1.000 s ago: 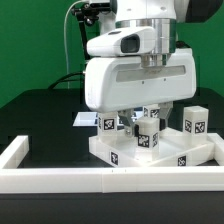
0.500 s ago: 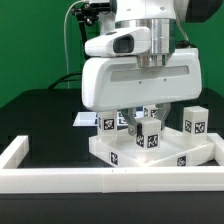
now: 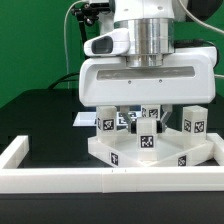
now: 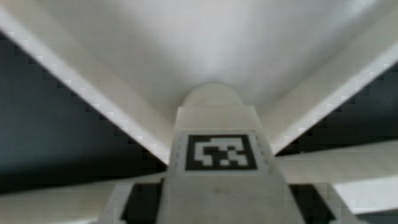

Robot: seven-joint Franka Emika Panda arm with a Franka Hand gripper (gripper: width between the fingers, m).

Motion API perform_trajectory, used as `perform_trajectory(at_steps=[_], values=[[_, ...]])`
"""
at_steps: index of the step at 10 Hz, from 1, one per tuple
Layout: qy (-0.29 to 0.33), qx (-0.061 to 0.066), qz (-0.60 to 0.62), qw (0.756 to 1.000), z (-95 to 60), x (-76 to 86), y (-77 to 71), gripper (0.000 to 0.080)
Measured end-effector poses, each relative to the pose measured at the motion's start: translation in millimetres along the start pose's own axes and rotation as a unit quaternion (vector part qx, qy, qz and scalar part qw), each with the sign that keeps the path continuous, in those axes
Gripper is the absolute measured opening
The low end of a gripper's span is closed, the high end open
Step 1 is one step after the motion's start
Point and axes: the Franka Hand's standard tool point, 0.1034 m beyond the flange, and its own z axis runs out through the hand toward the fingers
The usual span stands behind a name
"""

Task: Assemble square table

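Observation:
The white square tabletop (image 3: 120, 152) lies near the front rail with its raised rim up. Three tagged white leg blocks stand on or by it: one at the exterior view's left (image 3: 107, 121), one behind the middle (image 3: 152, 114), one at the right (image 3: 194, 120). My gripper (image 3: 146, 127) points straight down over the tabletop and is shut on a fourth leg block (image 3: 146, 140), held upright on the panel. In the wrist view this leg (image 4: 221, 140) runs between my dark finger pads (image 4: 146, 200), its tag facing the camera, over a corner of the tabletop rim (image 4: 98, 85).
A long white rail (image 3: 90, 180) borders the black surface at the front and at the exterior view's left (image 3: 14, 152). The marker board (image 3: 84, 119) lies flat behind the tabletop. Black cables hang behind the arm.
My hand has turned about its vertical axis over the tabletop and closed on the leg, which has turned too; its tag now faces the exterior camera more squarely.

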Motion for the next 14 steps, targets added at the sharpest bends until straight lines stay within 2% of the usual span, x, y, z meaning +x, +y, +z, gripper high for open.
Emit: perform_trajectory(at_steps=[2, 5, 6, 7, 8, 9, 10, 12, 14], values=[[-0.001, 0.003, 0.099, 0.995, 0.2, -0.2, -0.5, 0.029], [-0.003, 0.002, 0.221, 0.975, 0.4, -1.5, -2.6, 0.029], [-0.003, 0.002, 0.23, 0.973, 0.4, -1.4, -2.6, 0.029], [-0.003, 0.002, 0.222, 0.975, 0.4, -1.5, -2.7, 0.0375], [-0.003, 0.002, 0.206, 0.978, 0.4, -1.5, -2.7, 0.0509], [-0.002, 0.002, 0.187, 0.982, 0.2, -1.4, -3.3, 0.0509], [-0.001, 0.002, 0.135, 0.991, 0.0, -0.7, -2.1, 0.0618], [-0.001, 0.002, 0.03, 1.0, 0.1, -0.7, -1.5, 0.064], [-0.001, 0.003, -0.063, 0.998, 0.3, -1.6, -5.3, 0.0648]])
